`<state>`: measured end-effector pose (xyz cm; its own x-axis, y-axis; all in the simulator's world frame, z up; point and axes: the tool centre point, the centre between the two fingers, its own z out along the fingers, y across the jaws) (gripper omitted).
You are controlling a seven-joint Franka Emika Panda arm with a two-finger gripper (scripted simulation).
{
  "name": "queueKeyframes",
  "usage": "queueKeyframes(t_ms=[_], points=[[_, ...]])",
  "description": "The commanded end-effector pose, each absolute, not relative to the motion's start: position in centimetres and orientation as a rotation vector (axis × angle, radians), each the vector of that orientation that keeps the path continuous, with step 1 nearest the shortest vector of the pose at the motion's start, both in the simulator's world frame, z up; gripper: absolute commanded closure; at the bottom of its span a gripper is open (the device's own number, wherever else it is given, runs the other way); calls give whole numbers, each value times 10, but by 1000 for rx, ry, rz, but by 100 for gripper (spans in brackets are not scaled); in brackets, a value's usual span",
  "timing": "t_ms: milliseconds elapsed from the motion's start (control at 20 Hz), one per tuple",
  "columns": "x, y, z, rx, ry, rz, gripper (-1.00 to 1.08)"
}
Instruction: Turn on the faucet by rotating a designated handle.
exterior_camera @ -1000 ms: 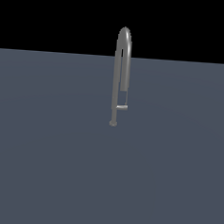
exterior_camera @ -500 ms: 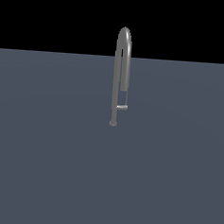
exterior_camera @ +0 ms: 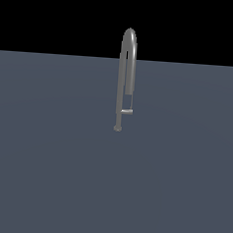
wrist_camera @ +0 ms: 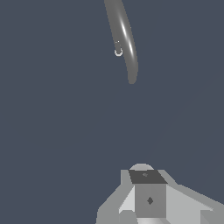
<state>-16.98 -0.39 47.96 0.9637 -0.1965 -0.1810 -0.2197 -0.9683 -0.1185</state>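
Note:
The faucet (exterior_camera: 127, 65) is a tall thin grey pipe with an arched top, standing on a small round foot on the grey floor in the middle of the exterior view. The handle (exterior_camera: 127, 111), a short light-grey bar, sticks out low on the pipe toward the exterior view's right. The arm does not show in the exterior view. In the wrist view the faucet (wrist_camera: 124, 39) appears as a shiny curved pipe seen from above, well apart from my gripper (wrist_camera: 145, 175). The fingers are shut together with nothing between them. I cannot make out the handle in that view.
A flat dark grey floor (exterior_camera: 50, 173) spreads all around the faucet, with a black background above it. No other objects show in either view.

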Motion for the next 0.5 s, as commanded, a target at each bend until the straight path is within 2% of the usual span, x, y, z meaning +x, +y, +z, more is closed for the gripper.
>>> queueKeyframes(t_ms=[0,450], points=[[-155,-5,475,-2937,358,303,108],[-105,-11,455,-2781,497,474,108]])
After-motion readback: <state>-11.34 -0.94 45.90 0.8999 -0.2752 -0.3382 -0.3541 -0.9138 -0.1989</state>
